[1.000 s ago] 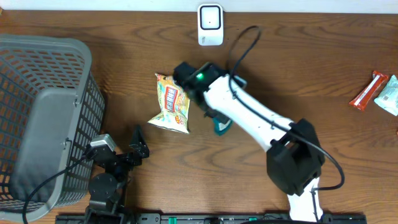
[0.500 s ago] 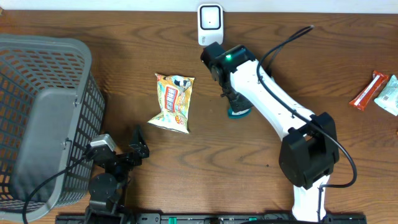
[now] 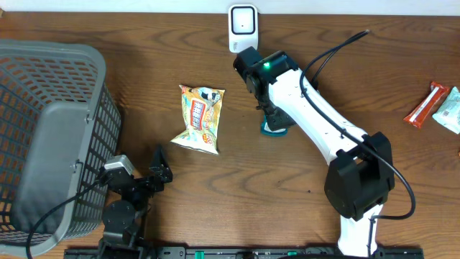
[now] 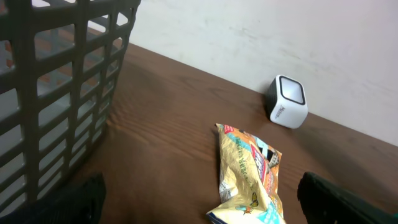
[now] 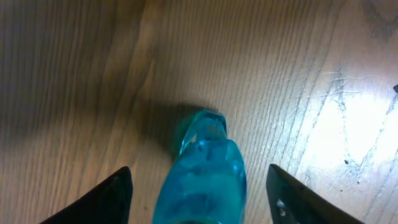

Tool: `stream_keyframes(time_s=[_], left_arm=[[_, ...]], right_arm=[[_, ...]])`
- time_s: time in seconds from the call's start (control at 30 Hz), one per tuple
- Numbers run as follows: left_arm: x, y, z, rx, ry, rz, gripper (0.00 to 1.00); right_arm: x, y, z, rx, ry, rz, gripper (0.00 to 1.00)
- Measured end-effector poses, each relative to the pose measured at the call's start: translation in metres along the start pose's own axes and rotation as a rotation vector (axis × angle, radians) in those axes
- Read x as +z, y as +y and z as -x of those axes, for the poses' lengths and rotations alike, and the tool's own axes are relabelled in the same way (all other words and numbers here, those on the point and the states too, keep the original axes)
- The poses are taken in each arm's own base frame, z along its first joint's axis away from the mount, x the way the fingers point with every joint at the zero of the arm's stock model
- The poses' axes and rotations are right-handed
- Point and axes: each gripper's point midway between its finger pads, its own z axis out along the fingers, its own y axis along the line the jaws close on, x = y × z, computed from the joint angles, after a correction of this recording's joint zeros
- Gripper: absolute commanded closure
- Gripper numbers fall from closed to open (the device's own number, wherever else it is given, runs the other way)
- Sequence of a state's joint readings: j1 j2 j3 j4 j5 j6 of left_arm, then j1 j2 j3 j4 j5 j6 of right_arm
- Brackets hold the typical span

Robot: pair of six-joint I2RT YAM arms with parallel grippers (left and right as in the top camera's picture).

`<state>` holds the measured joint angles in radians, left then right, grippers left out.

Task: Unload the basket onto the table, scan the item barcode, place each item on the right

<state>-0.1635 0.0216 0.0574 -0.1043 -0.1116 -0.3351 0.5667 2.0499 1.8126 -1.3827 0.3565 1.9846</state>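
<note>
Movement since a second ago is all on my right side: my right hand (image 5: pixel 199 177) was hanging over the right edge of the snack bag (image 3: pixel 200 119), and it is now hovering further right and nearer the scanner (image 3: pixel 243 29), well clear of the bag. Its fingers are standing apart, with a teal translucent piece (image 5: pixel 205 165) showing between them and touching neither. Whether that piece is resting on the wood I cannot tell, but it is not travelling with the arm. The bag is lying flat where it was, now fully uncovered, between the basket (image 3: pixel 72 54) and my right arm, with the scanner beyond it by the far edge. My left hand (image 4: pixel 202 193) is sitting unchanged near the basket, fingers spread wide and holding nothing, looking toward the bag. The bench (image 3: pixel 144 43) is showing dark brown wood with a plain grain and a bright glare patch under my right wrist. A red bar (image 3: pixel 424 104) and a pale packet (image 3: pixel 451 109) are lying together at its right edge. A white wall (image 4: pixel 249 31) is running behind the bench.
</note>
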Motion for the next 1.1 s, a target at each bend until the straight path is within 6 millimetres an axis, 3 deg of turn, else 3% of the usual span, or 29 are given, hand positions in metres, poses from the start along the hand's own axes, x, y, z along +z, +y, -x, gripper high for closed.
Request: stream_keyframes(time_s=[0.53, 0.8, 1.1], left_arm=[[0.0, 0.0, 0.0, 0.0, 0.0, 0.0, 0.02], [0.0, 0.0, 0.0, 0.0, 0.0, 0.0, 0.02], [0.0, 0.0, 0.0, 0.0, 0.0, 0.0, 0.02]], right_arm=[[-0.003, 0.0, 0.001, -0.057, 0.003, 0.007, 0.26], [-0.018, 0.001, 0.007, -0.075, 0.019, 0.047, 0.25], [-0.047, 0.002, 0.018, -0.163, 0.041, 0.125, 0.02]])
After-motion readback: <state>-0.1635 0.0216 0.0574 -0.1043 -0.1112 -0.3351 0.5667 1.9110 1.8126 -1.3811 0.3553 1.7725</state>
